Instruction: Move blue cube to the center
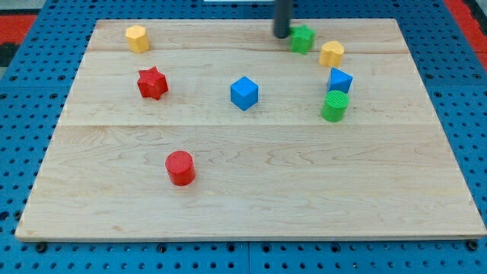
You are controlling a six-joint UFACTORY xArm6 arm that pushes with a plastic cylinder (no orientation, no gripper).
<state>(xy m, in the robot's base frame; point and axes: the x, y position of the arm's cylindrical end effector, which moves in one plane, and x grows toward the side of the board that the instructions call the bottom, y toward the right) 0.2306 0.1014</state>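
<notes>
Wooden board (251,190) carries eight blocks, and from the view's left they run so: a yellow hexagon (136,38) at the top corner, a red star (152,83) below it, a red cylinder (180,167) lower down and well apart from the rest. Next is the blue cube (244,93), standing alone a little above the board's middle and slightly left of it. Then my tip (282,34) near the top edge, just beside a green block (303,38), close enough that I cannot tell whether they touch. Further right sit a second yellow block (331,53), a blue block (339,80) and a green cylinder (335,106), the last two touching or nearly so.

By my judgement the cube needs only a short nudge toward the view's bottom and a bit right. The risk lies in how I get behind it: swinging off from the green block could drag that block along, and an off-centre contact on the cube would spin it or send it sideways. Too long a shove would overshoot the middle.

My tip is a bare rod; it has nothing to open or close, grasps nothing, and is well apart from the cube.
</notes>
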